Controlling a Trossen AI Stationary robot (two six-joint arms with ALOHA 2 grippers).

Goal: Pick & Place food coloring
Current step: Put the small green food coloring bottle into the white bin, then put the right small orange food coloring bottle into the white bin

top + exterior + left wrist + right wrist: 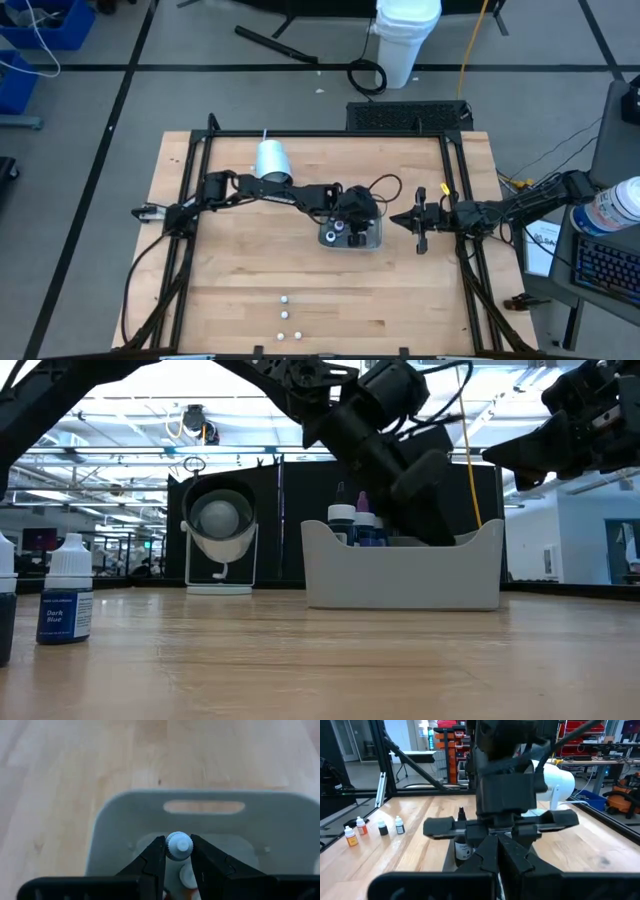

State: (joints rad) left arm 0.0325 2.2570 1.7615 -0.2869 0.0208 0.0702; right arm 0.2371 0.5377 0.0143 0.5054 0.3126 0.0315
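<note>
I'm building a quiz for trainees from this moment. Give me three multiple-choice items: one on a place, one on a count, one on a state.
1. Where is the left gripper?
A. over the grey tray
B. beside the white cylinder
C. over the loose bottles

2. How many bottles stand loose near the table's front edge in the high view?
A. one
B. four
C. nine

3. What is the left gripper doing?
A. standing wide open and empty
B. pinching a bottle's white cap
C. holding the tray's rim

Answers: 1 A, the high view shows it above the tray; 2 B, four white caps show there; 3 B, the left wrist view shows the fingers on the cap.
</note>
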